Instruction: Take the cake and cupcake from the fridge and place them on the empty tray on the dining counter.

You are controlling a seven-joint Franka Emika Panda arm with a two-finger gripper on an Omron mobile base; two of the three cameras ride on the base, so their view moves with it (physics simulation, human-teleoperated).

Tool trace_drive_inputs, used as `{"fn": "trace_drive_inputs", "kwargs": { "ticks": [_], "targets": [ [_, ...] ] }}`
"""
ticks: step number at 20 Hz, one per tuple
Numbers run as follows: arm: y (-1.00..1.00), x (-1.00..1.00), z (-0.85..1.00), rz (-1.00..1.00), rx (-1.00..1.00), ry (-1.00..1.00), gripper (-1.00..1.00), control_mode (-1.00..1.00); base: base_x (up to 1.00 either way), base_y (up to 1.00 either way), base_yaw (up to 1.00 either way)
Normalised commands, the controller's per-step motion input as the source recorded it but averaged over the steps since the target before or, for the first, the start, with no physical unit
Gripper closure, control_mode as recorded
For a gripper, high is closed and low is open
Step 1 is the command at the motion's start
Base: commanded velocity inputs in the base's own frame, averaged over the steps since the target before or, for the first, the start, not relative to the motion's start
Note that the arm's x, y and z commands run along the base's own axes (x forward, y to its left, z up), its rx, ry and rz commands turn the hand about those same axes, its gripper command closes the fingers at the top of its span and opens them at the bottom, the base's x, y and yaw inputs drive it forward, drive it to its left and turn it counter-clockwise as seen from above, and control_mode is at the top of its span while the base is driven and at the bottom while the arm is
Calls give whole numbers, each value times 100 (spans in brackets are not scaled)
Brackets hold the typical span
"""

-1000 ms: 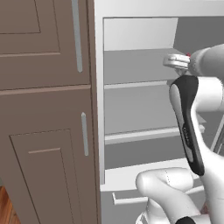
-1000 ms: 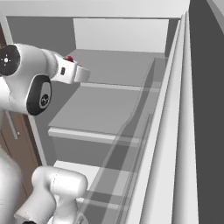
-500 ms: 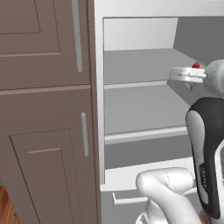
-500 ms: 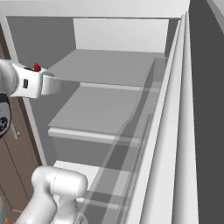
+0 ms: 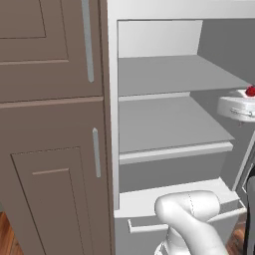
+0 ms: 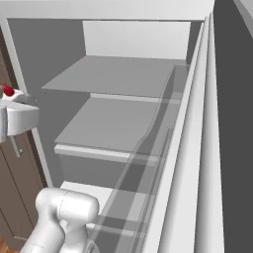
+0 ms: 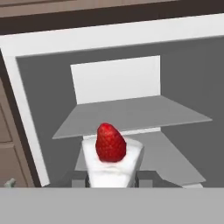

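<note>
Brown cabinets (image 5: 50, 124) stand left of the open fridge (image 5: 169, 124), its shelves bare. My claw (image 7: 113, 177) grips the cake (image 7: 111, 159) just outside the fridge front. I judge the carry is next: drive to the tray, then set the cake down.

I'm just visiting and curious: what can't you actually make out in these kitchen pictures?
- Jaws: in the hand view the cake and the grey band hide their tips.
- Cake: cut by the right edge of the left base view, by the left edge of the right one.
- Fridge: the robot's body hides its lower drawer.
</note>
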Motion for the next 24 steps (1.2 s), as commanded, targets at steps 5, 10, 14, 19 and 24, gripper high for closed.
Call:
{"fn": "trace_drive_inputs", "kwargs": {
  "ticks": [5,10,14,19,24],
  "targets": [
    [0,-60,28,0,0,-5,100,100,-40,0,2],
    [0,0,0,0,0,0,100,100,-100,24,5],
    [0,0,0,0,0,0,100,100,-100,55,0],
    [0,0,0,0,0,0,100,100,-100,66,0],
    [0,0,0,0,0,0,100,100,-100,56,0]
  ]
}}
